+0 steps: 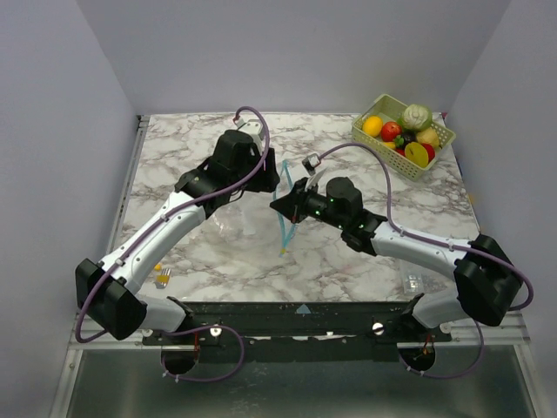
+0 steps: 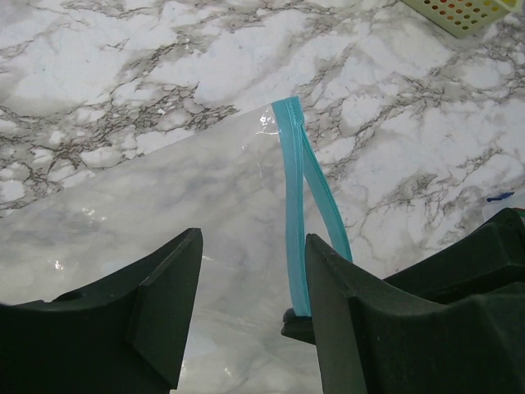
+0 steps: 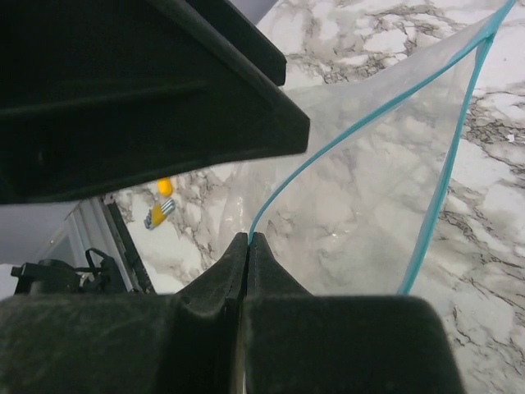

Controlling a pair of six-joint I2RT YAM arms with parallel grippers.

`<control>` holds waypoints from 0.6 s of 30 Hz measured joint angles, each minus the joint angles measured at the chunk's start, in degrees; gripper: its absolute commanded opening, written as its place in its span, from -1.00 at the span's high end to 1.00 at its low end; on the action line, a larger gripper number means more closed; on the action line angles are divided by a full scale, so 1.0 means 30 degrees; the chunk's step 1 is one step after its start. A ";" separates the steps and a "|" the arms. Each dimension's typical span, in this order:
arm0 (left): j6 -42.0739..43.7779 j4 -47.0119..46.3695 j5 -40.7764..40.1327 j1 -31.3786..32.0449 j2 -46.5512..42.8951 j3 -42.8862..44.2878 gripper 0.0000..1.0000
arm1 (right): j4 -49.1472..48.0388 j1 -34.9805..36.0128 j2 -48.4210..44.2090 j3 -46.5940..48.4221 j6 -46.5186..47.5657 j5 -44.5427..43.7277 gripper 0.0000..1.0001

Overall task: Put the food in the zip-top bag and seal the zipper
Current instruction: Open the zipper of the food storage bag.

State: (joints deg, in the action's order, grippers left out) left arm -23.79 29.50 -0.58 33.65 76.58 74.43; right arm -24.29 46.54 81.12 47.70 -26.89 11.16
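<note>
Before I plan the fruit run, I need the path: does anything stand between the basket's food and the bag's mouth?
Yes: the right tool, pinching one zipper lip, and its arm sit on the basket side of the bag. No loose object shows between.

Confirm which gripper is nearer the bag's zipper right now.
Right. The right gripper is shut on the zipper, pinching one strip. The left gripper hangs open over the bag beside the strip, gripping nothing.
</note>
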 measured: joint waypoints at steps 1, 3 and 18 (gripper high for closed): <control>0.0022 0.0000 -0.0015 0.0095 0.0080 0.0000 -0.19 | -0.0029 0.0138 0.0058 0.0007 0.0015 -0.0350 0.99; 0.0044 0.0007 -0.0044 0.0423 0.0342 0.0000 -0.18 | -0.0036 0.0364 0.0240 0.0007 0.0066 -0.0918 0.99; 0.0561 0.0408 -0.0874 0.1260 0.1559 0.0000 0.64 | -0.0444 0.1246 0.0131 -0.0219 -0.0597 -0.4211 0.99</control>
State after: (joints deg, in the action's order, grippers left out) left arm -22.11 30.72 -3.20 37.43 81.25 74.43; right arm -25.63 50.28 81.52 47.05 -28.69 -1.48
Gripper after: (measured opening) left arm 0.341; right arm 0.006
